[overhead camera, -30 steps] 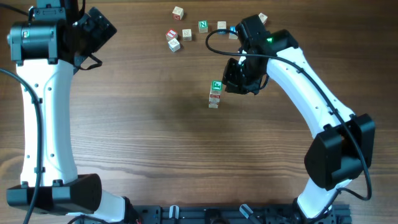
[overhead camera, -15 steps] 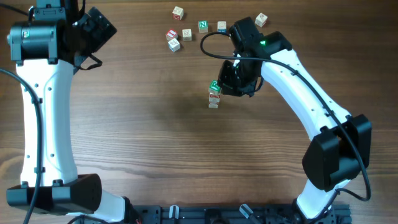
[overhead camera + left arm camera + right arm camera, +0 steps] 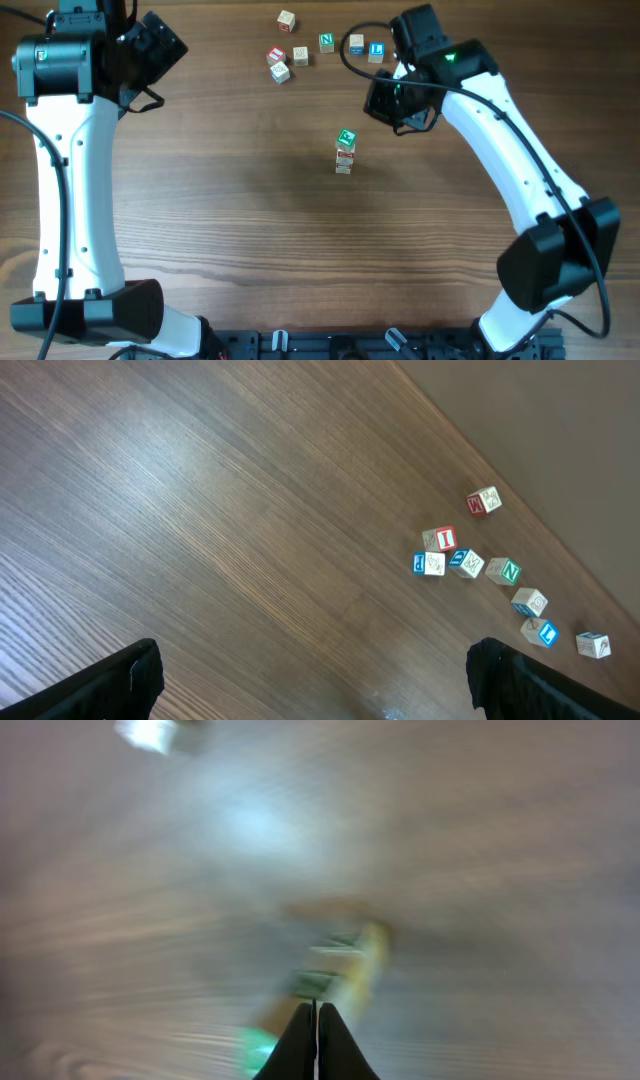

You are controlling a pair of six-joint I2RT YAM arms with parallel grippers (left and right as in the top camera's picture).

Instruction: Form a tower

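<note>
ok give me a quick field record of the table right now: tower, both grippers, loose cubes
tower: standing alone mid-table, narrow stack, red marks partway up
top cube: green-faced, sitting on the stack
left gripper: open, empty, well away from the tower
right gripper: shut, nothing between the fingers, clear of the tower
loose cubes: scattered singly at the far side of the table
table: wood grain

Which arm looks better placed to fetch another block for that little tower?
Right. The right hand, shut and empty, hovers near both the tower and the loose cubes; the left hand sits far off.
</note>
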